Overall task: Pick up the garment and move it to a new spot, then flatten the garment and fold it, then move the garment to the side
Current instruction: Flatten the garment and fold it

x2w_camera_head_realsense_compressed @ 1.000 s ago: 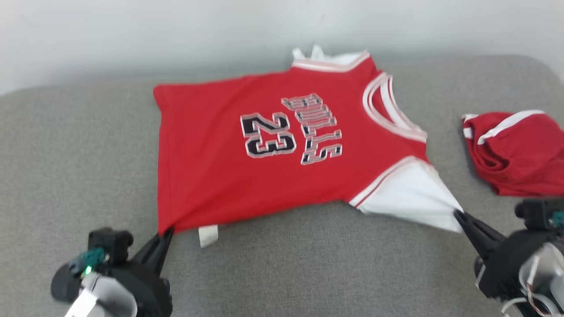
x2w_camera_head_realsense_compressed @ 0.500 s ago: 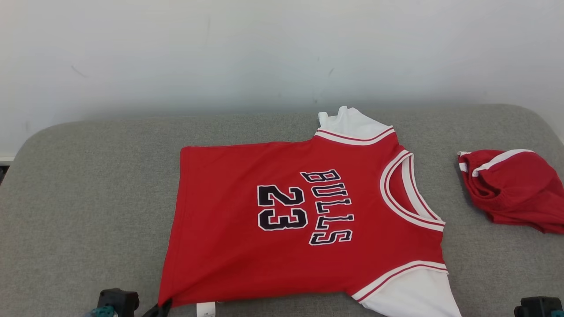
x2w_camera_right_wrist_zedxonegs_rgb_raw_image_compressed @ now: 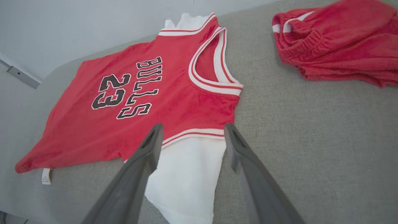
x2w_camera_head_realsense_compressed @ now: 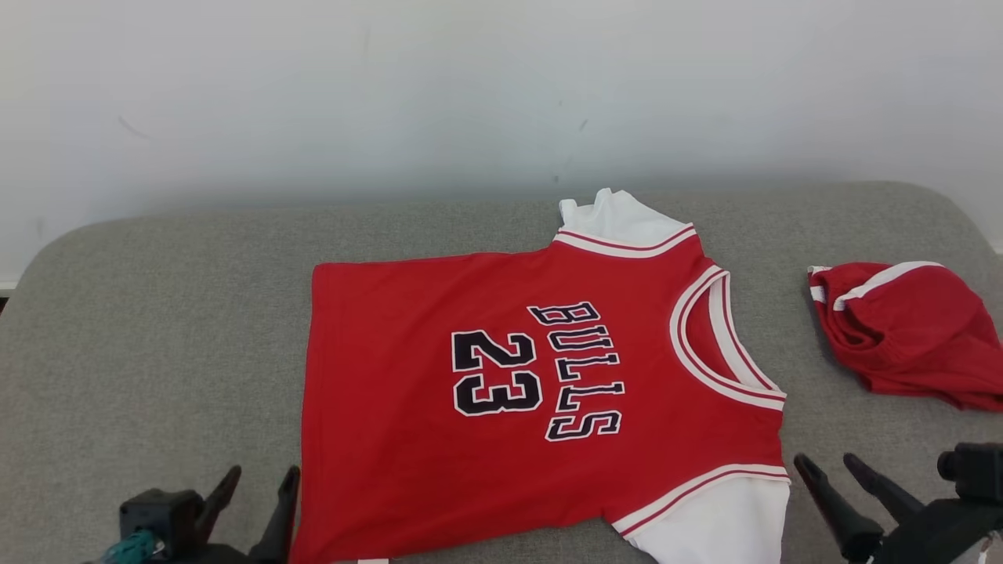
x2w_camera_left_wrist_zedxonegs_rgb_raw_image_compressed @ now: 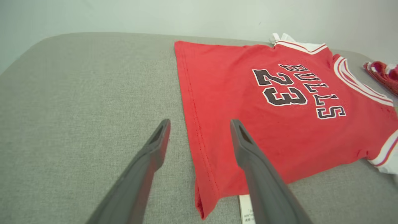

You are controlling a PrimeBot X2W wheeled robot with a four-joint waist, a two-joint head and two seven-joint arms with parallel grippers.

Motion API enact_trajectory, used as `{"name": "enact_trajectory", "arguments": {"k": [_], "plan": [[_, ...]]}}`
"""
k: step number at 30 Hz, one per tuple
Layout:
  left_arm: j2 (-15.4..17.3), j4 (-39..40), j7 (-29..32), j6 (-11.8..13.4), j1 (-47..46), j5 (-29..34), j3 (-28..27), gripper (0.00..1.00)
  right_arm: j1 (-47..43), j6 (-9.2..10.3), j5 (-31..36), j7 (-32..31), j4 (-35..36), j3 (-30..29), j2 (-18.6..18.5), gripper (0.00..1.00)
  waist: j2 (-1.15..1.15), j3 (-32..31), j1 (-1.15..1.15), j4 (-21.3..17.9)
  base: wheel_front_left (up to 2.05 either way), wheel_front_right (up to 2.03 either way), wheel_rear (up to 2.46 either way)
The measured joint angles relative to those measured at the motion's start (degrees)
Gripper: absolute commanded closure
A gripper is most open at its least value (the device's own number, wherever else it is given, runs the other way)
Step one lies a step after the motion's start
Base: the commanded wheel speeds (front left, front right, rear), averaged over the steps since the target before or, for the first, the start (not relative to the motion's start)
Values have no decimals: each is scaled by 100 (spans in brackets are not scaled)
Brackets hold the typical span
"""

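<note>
While the jersey (x2w_camera_head_realsense_compressed: 392, 352) lies spread, seemingly flat, left gripper (x2w_camera_head_realsense_compressed: 262, 471) and right gripper (x2w_camera_head_realsense_compressed: 824, 460) gape empty; folding, side move remain.

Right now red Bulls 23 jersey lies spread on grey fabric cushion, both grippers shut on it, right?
No: left gripper and right gripper are open, per both wrist views. The red Bulls 23 jersey does lie spread on the grey fabric cushion.

Bare grey cushion (x2w_camera_head_realsense_compressed: 157, 352) wide on the jersey (x2w_camera_head_realsense_compressed: 509, 376)'s left; crumpled red shorts (x2w_camera_head_realsense_compressed: 901, 337) near its right.
</note>
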State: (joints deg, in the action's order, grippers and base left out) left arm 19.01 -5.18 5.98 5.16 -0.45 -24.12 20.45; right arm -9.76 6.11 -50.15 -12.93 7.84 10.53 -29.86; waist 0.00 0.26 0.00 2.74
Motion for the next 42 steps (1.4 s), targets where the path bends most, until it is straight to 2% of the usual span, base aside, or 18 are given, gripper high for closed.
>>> {"name": "enact_trajectory", "arguments": {"k": [3,7,8,15,19,25,42], "plan": [[-112,180,-300,96,15,78,-215,0,266,-4,168,225,87,16,109,0,0,10,0,-65,0,0,0],[-315,450,-760,148,29,379,-345,0,394,2,672,945,78,-143,218,0,0,77,0,-174,0,0,0],[-417,428,-872,190,28,512,-465,0,579,52,831,1277,-34,-254,412,0,1,114,1,-195,0,0,0],[-560,328,-1067,196,209,682,-628,0,544,79,1211,1864,-247,-319,609,0,0,66,1,-206,0,0,0],[-806,402,-1221,194,485,853,-950,0,480,94,1323,2127,-333,-407,652,0,0,36,0,-201,0,0,0],[-1140,410,-1418,197,745,1032,-1400,0,232,96,1419,2396,-390,-460,773,0,0,-12,0,-201,0,0,0],[-1345,470,-1488,197,849,1688,-1544,0,171,97,1662,2604,-537,-464,978,0,0,-82,0,-249,0,0,0]]}}
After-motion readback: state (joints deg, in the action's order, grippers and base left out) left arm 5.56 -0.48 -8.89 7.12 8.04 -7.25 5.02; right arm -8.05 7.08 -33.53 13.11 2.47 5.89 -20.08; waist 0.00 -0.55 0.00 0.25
